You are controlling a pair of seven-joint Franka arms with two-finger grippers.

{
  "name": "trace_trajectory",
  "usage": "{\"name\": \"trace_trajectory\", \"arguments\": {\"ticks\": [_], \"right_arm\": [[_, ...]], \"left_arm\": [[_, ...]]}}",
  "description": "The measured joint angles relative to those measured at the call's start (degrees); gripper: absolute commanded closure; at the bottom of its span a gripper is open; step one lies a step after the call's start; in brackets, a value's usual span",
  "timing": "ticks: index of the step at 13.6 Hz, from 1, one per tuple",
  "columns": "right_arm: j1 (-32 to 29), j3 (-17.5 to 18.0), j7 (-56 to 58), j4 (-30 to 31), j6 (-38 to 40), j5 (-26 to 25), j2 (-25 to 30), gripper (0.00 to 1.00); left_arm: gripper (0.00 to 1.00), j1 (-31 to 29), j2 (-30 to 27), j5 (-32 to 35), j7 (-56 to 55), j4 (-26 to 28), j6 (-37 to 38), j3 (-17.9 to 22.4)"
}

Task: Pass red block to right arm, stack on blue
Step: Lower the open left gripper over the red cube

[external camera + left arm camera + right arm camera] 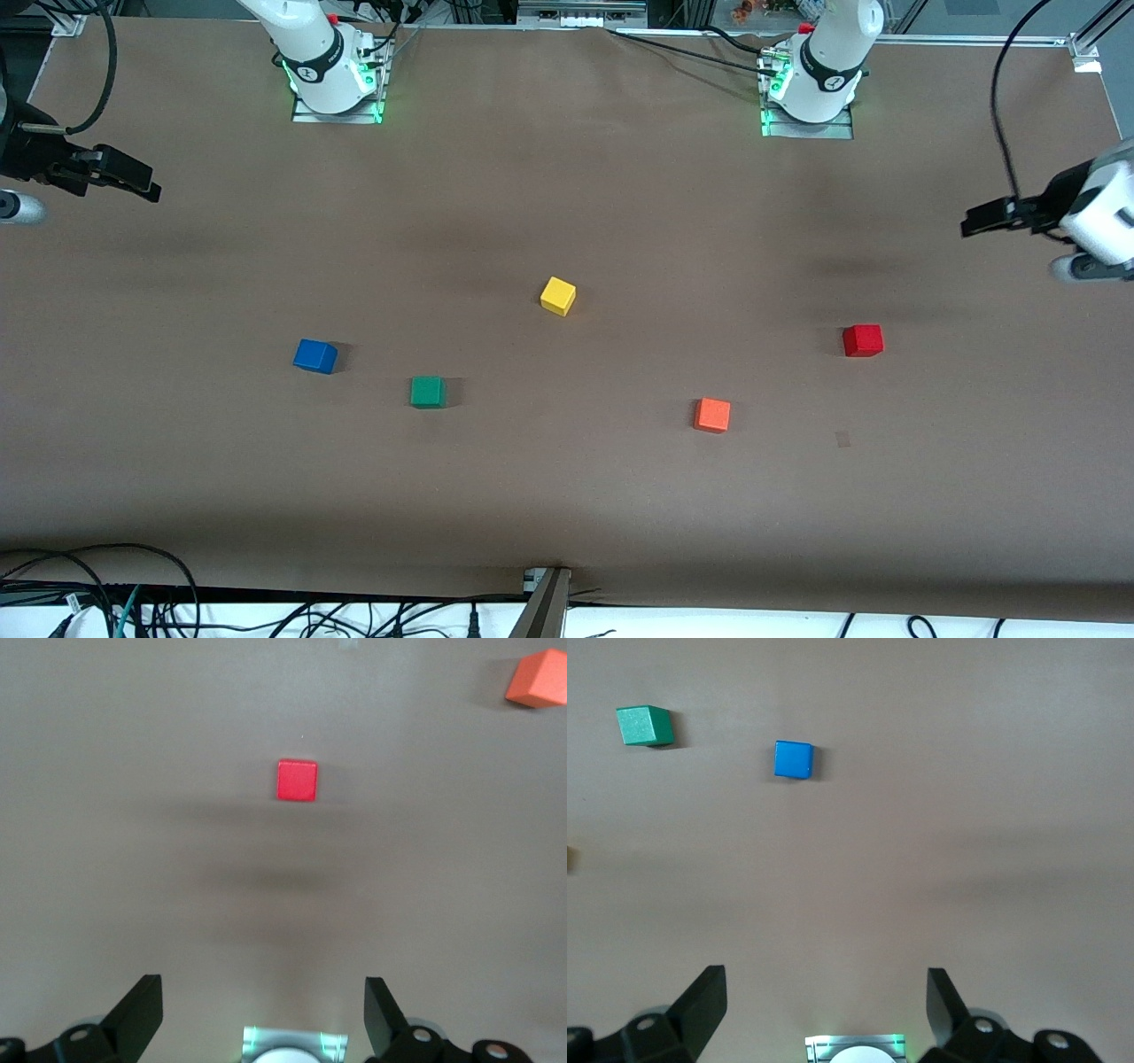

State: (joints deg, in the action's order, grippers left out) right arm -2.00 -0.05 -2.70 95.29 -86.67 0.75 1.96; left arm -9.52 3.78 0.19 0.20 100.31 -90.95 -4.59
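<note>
The red block (862, 340) (297, 780) rests on the brown table toward the left arm's end. The blue cube (315, 356) (793, 759) lies toward the right arm's end. My left gripper (974, 221) (264, 1008) hangs open and empty high over the table edge at the left arm's end, well apart from the red block. My right gripper (146, 188) (827, 1003) is open and empty too, up in the air over the table edge at the right arm's end, apart from the blue cube.
A green cube (428, 392) (645, 726) sits beside the blue one, nearer the camera. A yellow cube (558, 296) lies mid-table. An orange cube (712, 415) (538, 680) lies nearer the camera than the red block. Cables (89, 589) trail along the front edge.
</note>
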Motion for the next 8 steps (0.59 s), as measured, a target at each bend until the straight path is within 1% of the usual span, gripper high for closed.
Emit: {"name": "trace_trajectory", "arguments": {"ticks": [3,5,8], "right_arm": [[0.00,-0.01,0.00,-0.01,0.02,0.00,0.00,0.00],[0.00,-0.01,0.00,-0.02,-0.03,-0.03,0.00,0.00],[0.00,-0.01,0.01,-0.05,-0.03,-0.08,0.00,0.00]], "left_arm": [[0.00,-0.06,0.33,0.00,0.00,8.13,-10.01,-0.13],[0.00,-0.35,1.67,0.00,0.00,12.07,-15.61,-0.12],[0.00,-0.47,6.48,0.00,0.00,13.84,-22.06,-0.12]]}}
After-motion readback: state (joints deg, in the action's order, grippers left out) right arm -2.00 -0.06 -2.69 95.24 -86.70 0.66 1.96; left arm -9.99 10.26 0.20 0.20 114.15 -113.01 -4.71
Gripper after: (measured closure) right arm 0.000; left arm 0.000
